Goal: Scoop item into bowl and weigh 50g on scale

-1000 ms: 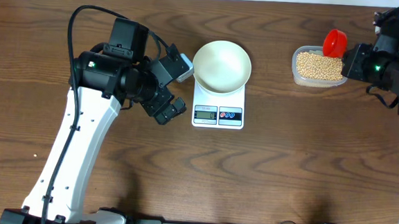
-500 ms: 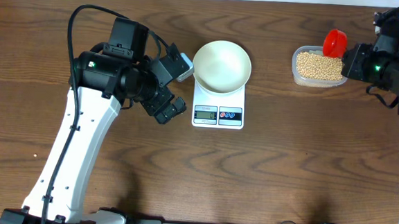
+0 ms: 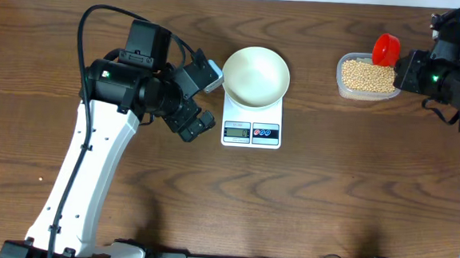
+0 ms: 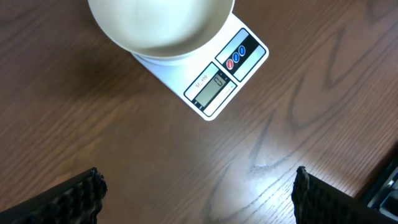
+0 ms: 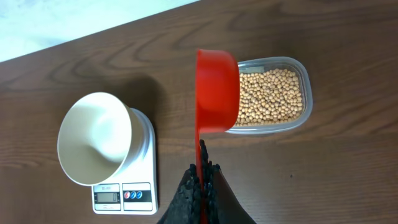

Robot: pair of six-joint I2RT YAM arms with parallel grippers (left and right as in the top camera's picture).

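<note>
- The white bowl (image 3: 255, 76) is set on the platform of the digital kitchen scale (image 3: 252, 122), at the upper middle of the overhead view; the scale's display and buttons face the lower edge of the frame.
- The bowl is seen to be empty, and a zero appears to be shown on the display in the left wrist view.
- The soybeans (image 3: 368, 76) are all kept in the clear plastic tub (image 3: 340, 88) at the upper right of the tabletop (image 3: 330, 191), well apart from the scale.
- The red scoop (image 5: 217, 93) is held by its handle in the right pincer (image 5: 202, 180), which is clamped tight on it.
- The scoop's long axis is laid up and down the right wrist frame, with the cup toward the top, at the left end of the tub, and the handle toward the bottom. The cup is seen side-on, so its hollow is hidden; no beans are seen in it, and contact with the beans cannot be told.
- The left pincer (image 3: 206, 99) is spread wide and empty, just left of the scale.
- The task is judged to be at its start: the bowl is placed and the scoop gripped, but nothing is transferred. Left to do are dipping the scoop, carrying the beans to the bowl, tipping them in, and trimming to the target weight.
</note>
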